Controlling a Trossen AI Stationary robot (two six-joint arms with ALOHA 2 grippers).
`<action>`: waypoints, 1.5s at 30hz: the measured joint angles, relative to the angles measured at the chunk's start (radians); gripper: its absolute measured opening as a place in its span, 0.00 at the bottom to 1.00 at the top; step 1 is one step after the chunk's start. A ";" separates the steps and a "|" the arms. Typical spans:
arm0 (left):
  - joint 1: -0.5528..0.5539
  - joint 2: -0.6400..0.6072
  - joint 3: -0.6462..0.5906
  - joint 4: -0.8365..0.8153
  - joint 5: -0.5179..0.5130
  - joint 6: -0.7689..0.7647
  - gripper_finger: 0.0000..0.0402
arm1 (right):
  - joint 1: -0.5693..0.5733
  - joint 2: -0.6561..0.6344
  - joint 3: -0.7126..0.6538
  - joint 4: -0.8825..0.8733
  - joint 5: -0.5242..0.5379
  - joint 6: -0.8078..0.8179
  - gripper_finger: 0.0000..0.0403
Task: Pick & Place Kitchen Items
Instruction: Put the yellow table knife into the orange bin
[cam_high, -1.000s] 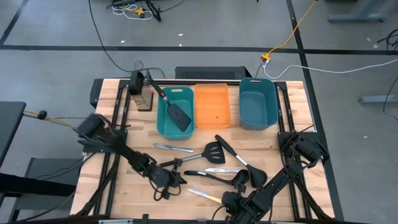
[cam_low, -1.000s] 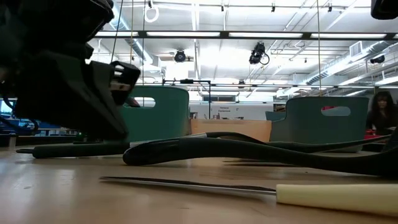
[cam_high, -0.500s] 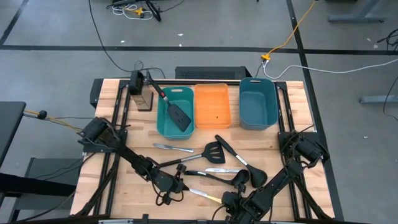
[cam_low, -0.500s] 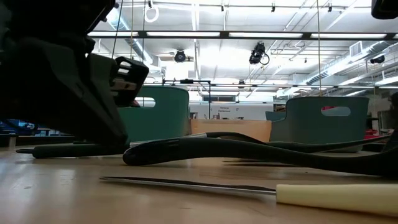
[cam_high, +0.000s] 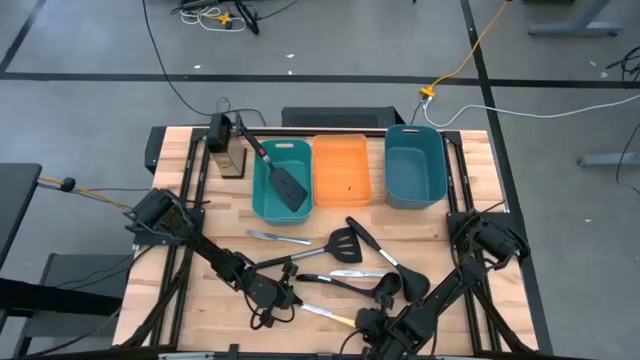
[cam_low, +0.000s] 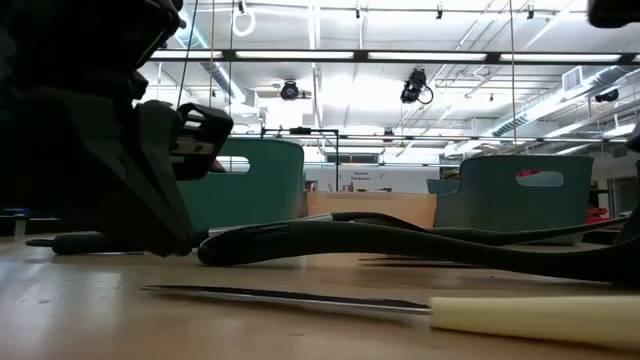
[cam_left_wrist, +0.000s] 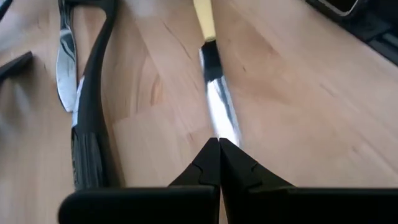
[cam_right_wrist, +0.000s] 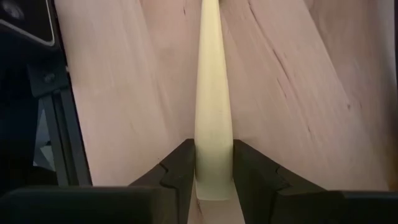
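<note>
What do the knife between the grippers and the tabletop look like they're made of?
Knife: shiny, mirror-like blade, likely steel; its cream handle looks smooth and matte, probably plastic. Right gripper straddles the handle; left gripper, shut, sits at the blade tip. Table: pale wood, visible grain.

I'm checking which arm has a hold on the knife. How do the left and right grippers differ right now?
The right gripper has its fingers on either side of the cream-handled knife's handle; the left gripper is shut, empty, its tip at the blade. The right sits at the handle end, the left at the blade end. Both are low over the table.
</note>
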 joint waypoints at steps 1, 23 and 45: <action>0.000 0.013 0.000 0.015 0.001 0.000 0.00 | -0.005 0.000 0.001 0.004 0.000 -0.009 0.27; -0.041 0.054 0.006 0.024 -0.107 0.116 0.00 | -0.028 0.002 0.000 0.039 0.017 -0.058 0.25; -0.048 0.038 0.004 0.004 -0.064 0.087 0.00 | -0.028 0.002 0.000 0.045 0.020 -0.055 0.27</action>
